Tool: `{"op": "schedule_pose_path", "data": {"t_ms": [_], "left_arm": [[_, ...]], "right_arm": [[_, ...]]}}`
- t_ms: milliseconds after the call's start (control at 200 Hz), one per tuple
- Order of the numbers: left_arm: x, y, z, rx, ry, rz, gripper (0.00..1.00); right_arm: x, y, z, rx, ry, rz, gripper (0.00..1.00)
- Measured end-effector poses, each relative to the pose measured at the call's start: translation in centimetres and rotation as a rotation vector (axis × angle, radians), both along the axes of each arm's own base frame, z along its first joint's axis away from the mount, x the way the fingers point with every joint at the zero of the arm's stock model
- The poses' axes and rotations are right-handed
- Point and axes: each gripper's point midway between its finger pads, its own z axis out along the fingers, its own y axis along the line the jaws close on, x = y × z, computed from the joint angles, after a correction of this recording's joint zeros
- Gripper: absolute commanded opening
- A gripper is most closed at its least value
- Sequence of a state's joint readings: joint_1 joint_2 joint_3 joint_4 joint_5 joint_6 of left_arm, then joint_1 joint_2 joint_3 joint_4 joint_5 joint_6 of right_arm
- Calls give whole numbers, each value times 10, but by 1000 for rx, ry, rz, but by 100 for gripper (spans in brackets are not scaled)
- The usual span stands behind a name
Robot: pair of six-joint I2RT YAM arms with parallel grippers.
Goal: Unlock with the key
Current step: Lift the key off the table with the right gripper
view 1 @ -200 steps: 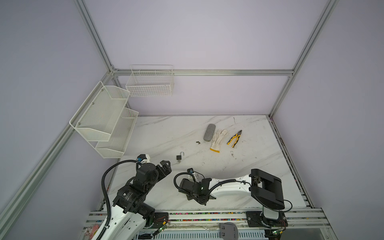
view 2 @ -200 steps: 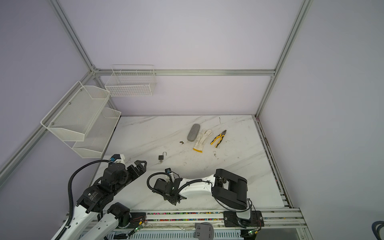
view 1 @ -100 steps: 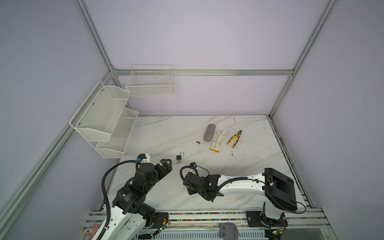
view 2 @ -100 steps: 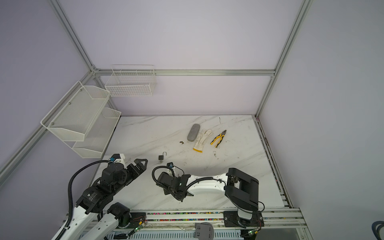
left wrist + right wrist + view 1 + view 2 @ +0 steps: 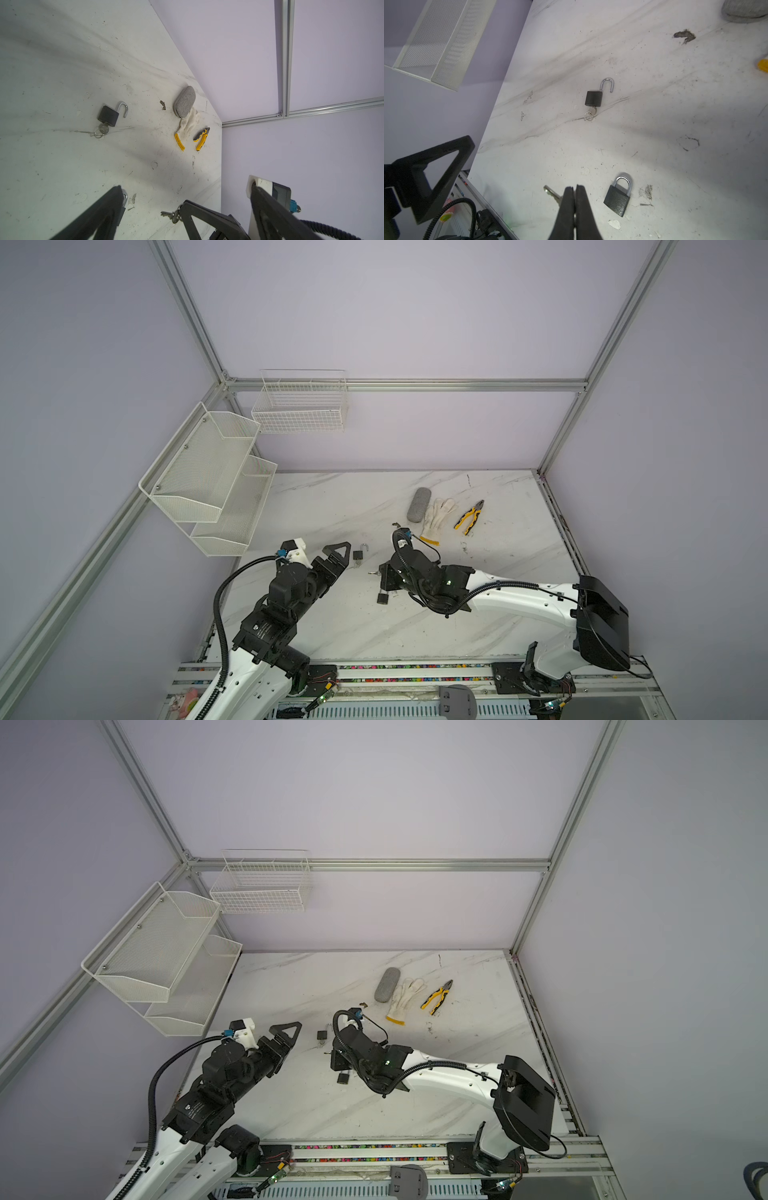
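In both top views the right gripper [image 5: 381, 577] is raised above the tabletop [image 5: 357, 635], jaws pressed together on the key [image 5: 374, 573]. The key's blade sticks out toward the left arm. The closed padlock [image 5: 383, 597] lies flat just beside that gripper, on the side nearer the robot's base, so the thing to be unlocked is close to the key. The left gripper [image 5: 332, 561] is spread wide and empty. It is near an open padlock [image 5: 360, 554], probably waiting to steady a lock body. The glove [image 5: 436, 516] and pliers [image 5: 469, 516] lie well apart at the back and seem to play no part.

The left wrist view looks out between the left gripper's two spread fingers [image 5: 99, 212]. The right gripper comes in between them with the key and its ring at its tip. Only the shackle of the closed padlock shows, and one finger hides the body. Farther off, the open padlock has its shackle swung free and a second key [image 5: 104, 128] in its base.

In the right wrist view the right gripper's tips meet with no gap, and the key blade juts out to one side. The closed padlock rests on its side with its shackle seated, apart from the tips. The blade appears to point away from the lock's base, so the key likely needs turning toward the keyway before it can go in.
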State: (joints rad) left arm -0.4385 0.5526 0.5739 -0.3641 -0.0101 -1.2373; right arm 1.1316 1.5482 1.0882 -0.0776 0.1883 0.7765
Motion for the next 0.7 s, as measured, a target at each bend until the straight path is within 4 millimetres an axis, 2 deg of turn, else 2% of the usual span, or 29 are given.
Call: {"op": "schedule_pose_path", "data": {"t_ms": [65, 405, 570, 700], "left_arm": [[5, -5, 0, -19, 4, -11, 86], [20, -31, 13, -96, -40, -64, 66], [26, -45, 7, -101, -38, -96, 63], [28, -51, 2, -97, -31, -109, 54]], "right_arm": [[4, 2, 6, 22, -7, -7, 0], [26, 6, 30, 166, 5, -59, 0], [31, 10, 42, 244, 24, -66, 0], [34, 13, 49, 293, 36, -64, 0]]}}
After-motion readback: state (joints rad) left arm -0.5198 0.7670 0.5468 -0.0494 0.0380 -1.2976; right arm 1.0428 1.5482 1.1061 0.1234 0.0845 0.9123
